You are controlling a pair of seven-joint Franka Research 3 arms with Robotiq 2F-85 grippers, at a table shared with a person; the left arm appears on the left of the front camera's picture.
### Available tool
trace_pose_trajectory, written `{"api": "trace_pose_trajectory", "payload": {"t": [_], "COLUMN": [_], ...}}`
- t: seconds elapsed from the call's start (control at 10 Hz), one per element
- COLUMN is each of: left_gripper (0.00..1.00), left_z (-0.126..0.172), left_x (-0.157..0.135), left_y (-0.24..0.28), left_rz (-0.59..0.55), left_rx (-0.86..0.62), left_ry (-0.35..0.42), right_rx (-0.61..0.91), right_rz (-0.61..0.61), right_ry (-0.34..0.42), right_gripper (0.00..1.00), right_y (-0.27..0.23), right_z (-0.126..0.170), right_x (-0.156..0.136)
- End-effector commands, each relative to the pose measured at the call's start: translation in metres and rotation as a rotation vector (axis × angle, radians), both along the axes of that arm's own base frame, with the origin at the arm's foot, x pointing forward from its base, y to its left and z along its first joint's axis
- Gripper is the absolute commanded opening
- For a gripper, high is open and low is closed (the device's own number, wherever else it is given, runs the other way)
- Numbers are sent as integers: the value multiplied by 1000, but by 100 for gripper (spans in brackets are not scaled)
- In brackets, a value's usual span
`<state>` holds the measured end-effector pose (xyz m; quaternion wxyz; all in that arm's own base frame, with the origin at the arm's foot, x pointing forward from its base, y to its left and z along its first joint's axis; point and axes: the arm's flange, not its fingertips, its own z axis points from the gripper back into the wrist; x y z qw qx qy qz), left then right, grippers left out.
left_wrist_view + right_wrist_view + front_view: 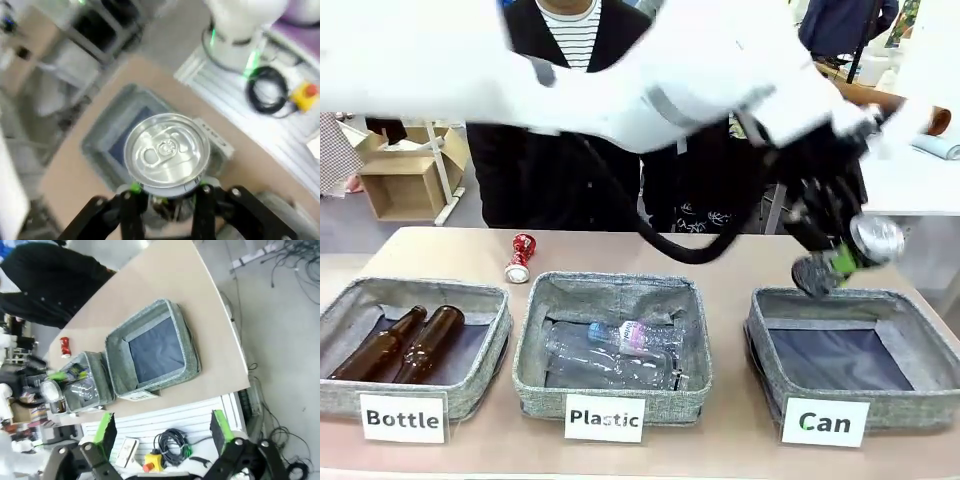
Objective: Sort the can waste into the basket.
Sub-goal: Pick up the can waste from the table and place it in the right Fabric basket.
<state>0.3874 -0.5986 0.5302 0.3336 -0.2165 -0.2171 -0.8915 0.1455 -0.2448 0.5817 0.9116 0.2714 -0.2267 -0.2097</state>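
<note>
Three grey fabric bins stand in a row along the near edge of the table (720, 262), each with a white front label. At the robot's left, the Bottle bin (420, 289) holds two brown glass bottles (405, 345) lying side by side. At centre, the Plastic bin (620, 283) holds clear plastic bottles (615, 352). At the robot's right is the Can basket (767, 350) (100, 145) (112, 365), its dark lining exposed. The left arm reaches across the middle to that side. The left gripper (830, 262) (167, 192) is clamped on the body of the silver-topped can (876, 240) (167, 147), which hangs in the air over the basket's far rim, apart from it and tilted. The red can (522, 255) (65, 346) lies on the table behind the gap between the Bottle and Plastic bins, near the person (570, 100) at the far side. The right gripper (162, 427) has its jaws spread wide with nothing between them, raised off the near right edge of the table.
</note>
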Motion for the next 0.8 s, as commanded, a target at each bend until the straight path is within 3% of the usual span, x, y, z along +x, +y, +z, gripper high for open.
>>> {"api": "trace_pose_trajectory", "payload": {"t": [0.0, 0.3, 0.6, 0.7], "left_gripper": [40, 40, 40, 96], "left_z": [7, -15, -19, -20], "left_x": [8, 1, 5, 8], "left_y": [-61, -89, -85, -83], "left_rz": [10, 88, 100, 100], "left_rx": [148, 185, 216, 221], "left_ry": [11, -99, -102, -122], "right_rx": [-19, -19, -19, -19], "right_rz": [-3, -3, -3, -3], "right_ry": [4, 4, 4, 4], "right_gripper": [100, 100, 100, 100], "right_y": [10, 10, 10, 10], "right_z": [12, 12, 12, 12], "right_x": [7, 7, 7, 7]}}
